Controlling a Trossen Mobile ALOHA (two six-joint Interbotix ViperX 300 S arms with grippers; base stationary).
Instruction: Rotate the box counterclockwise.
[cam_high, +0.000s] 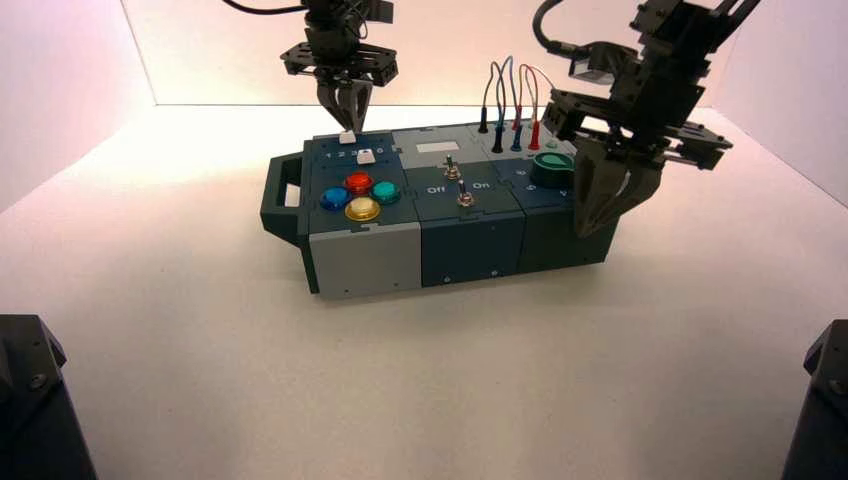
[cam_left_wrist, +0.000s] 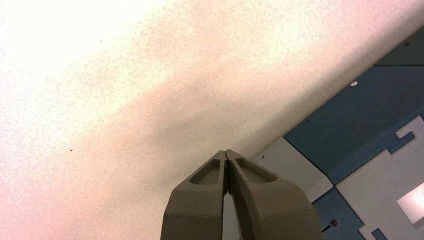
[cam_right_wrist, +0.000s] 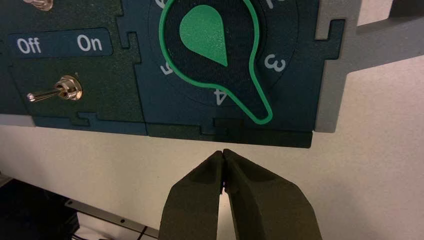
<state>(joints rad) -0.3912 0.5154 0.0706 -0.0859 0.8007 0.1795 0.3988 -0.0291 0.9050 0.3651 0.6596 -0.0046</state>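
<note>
Basically the box (cam_high: 440, 215) is lying long-axis left-right mid-desk (cam_high: 200, 330), with the pinched-shut, empty right end effector (cam_high: 600, 205) hanging at its near right corner and the equally closed left end effector (cam_high: 345, 105) hovering behind its far-left edge.

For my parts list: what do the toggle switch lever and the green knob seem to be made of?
The toggle switch lever looks like polished metal: it is silvery with bright glints. The green knob seems to be matte plastic, possibly printed: flat even colour, no shine, a fine grainy dark face. The right claw hangs shut before the box edge.
</note>
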